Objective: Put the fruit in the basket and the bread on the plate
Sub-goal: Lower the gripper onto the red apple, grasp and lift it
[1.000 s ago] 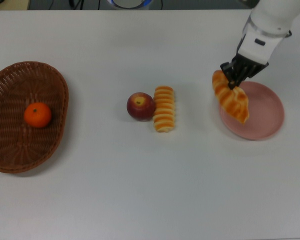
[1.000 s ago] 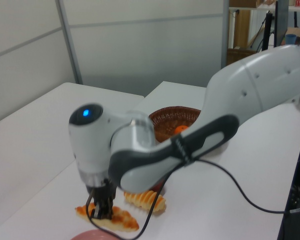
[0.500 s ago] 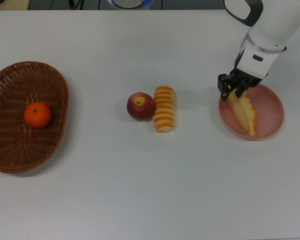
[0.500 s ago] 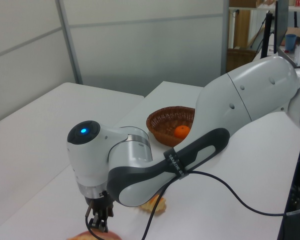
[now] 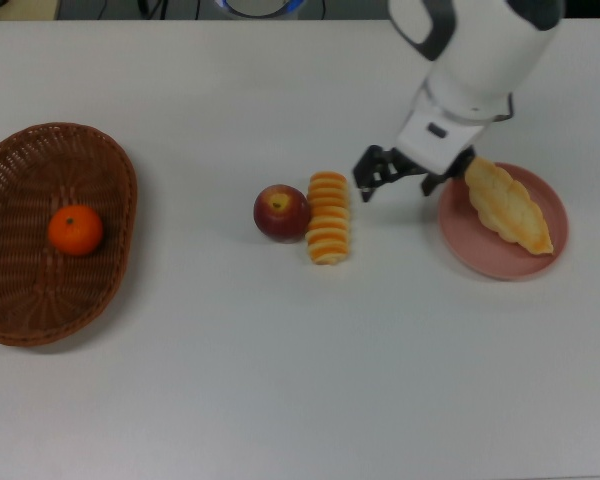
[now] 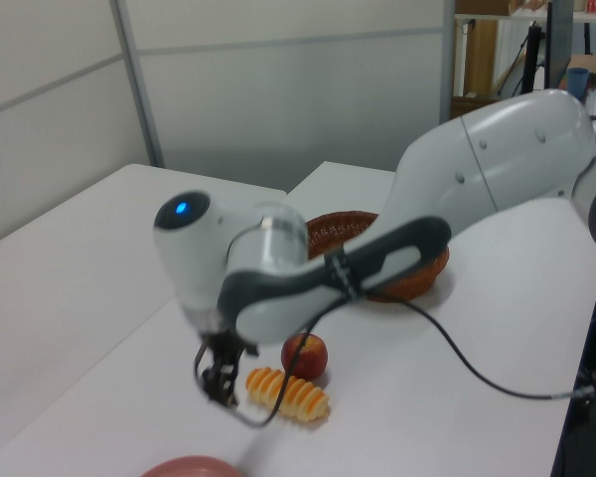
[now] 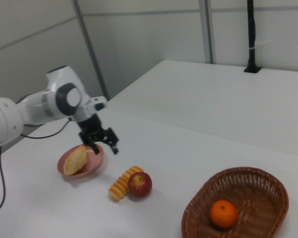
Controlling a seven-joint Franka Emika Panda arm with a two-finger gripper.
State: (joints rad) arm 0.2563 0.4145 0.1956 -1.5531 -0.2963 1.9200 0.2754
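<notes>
On the white table [image 5: 280, 380], as I read it from the top view, the task items sit in three groups. At the top view's left lies the wicker basket [image 5: 110, 190], and the mandarin [image 5: 75, 230] rests inside it on the woven floor. Near the middle of the table, the apple [image 5: 281, 212] stands touching the ridged roll [image 5: 328, 217], with the roll on the top view's right of the apple. At the top view's right sits the pink plate [image 5: 480, 255], and the braided loaf [image 5: 508, 205] lies across it, tilted, with one pointed end toward the plate's upper left rim and the other over its right rim.

The gripper [image 5: 393, 172] hangs above the table between the ridged roll and the plate, apart from both. I see its two fingers spread with a clear gap between them, and nothing is held.

The right view confirms this layout: the gripper [image 7: 100, 139] is above the bare table just beside the plate [image 7: 92, 166], the braided loaf [image 7: 75, 159] rests on the plate, the apple [image 7: 139, 184] touches the roll [image 7: 122, 183], and the mandarin [image 7: 223, 213] is in the basket [image 7: 268, 183].

From the left view, the gripper [image 6: 219, 383] is just beside the near end of the roll [image 6: 287, 394], with the apple [image 6: 305, 356] behind the roll. The arm hides most of the basket [image 6: 417, 283].
</notes>
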